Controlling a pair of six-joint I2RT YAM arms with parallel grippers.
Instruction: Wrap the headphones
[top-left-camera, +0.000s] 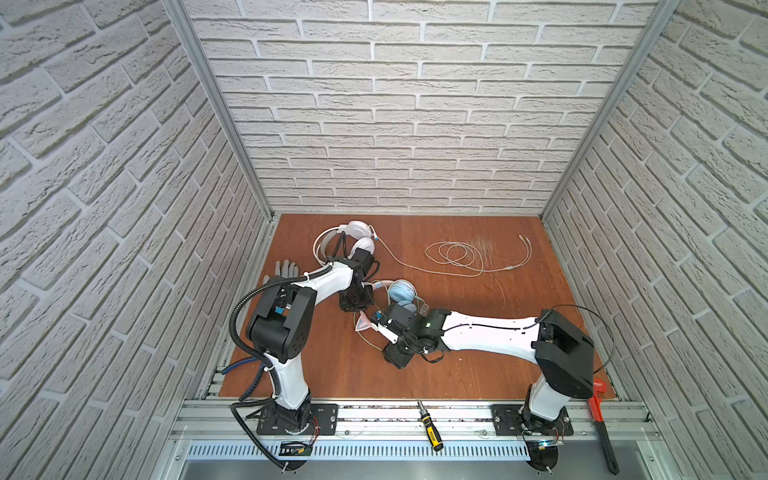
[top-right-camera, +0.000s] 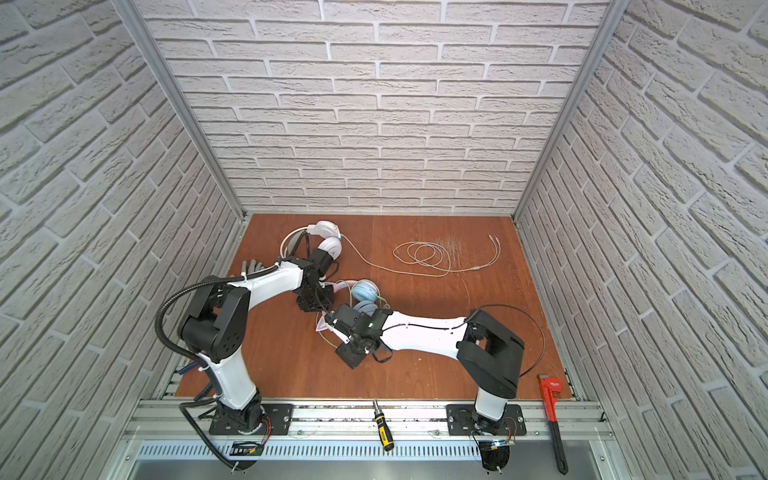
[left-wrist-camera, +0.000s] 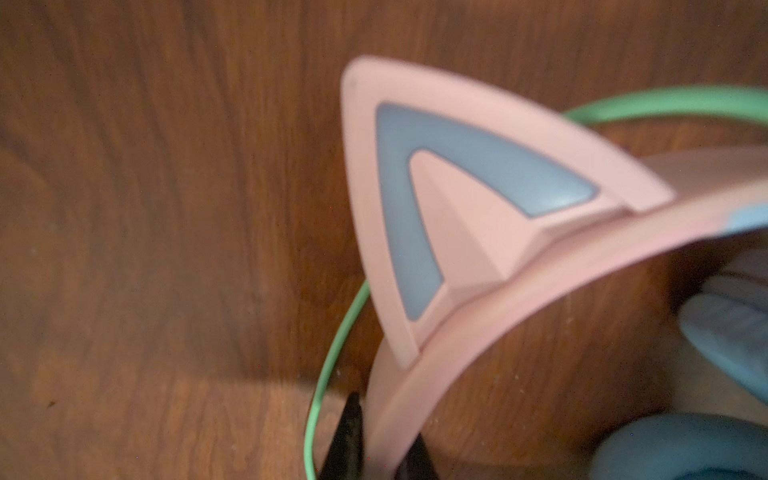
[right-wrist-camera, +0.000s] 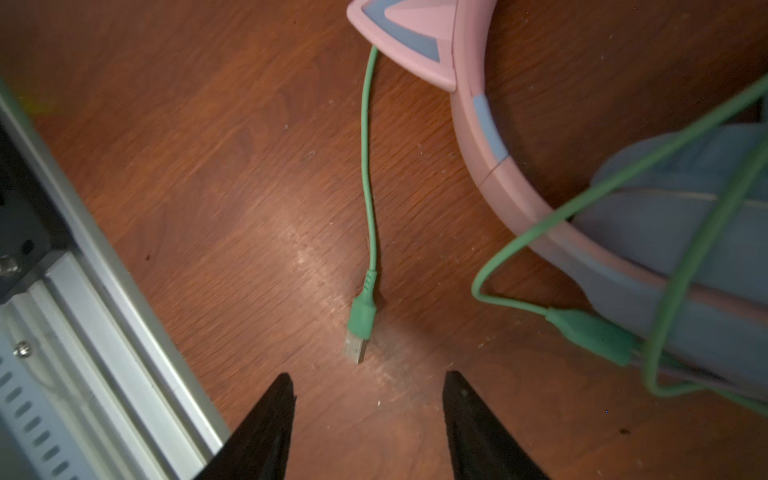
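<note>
Firstly, left jaws: clamped on the pink headphones (left-wrist-camera: 561, 291), with a black fingertip (left-wrist-camera: 351, 432) on either side of the band, just below a cat ear (left-wrist-camera: 415, 208).

Right jaws: standing apart and gripping nothing. I see both fingertips (right-wrist-camera: 266, 428) over bare desk (right-wrist-camera: 208, 166). The plug (right-wrist-camera: 359, 328) lies flat just ahead of the gap, untouched.

Green cable (right-wrist-camera: 366, 166): the loose end runs from under a cat ear to that plug. Other strands cross over a blue cup (right-wrist-camera: 665, 232), where a thicker green joint rests against the cup's side.

Pink headphones, placement: mid-desk in both top views, between the two wrists, with the cups (top-left-camera: 401, 291) on the right and the band on the left.

White headphones (top-left-camera: 357, 239): far left of the desk near the back wall, partly behind the left arm.

White cable (top-left-camera: 457, 257): trails right from them and lies in loose loops on the desk.

Screwdriver (top-left-camera: 430, 428): on the front rail, between the arm bases.

Wrench (top-left-camera: 602, 419): red, at the front right corner.
</note>
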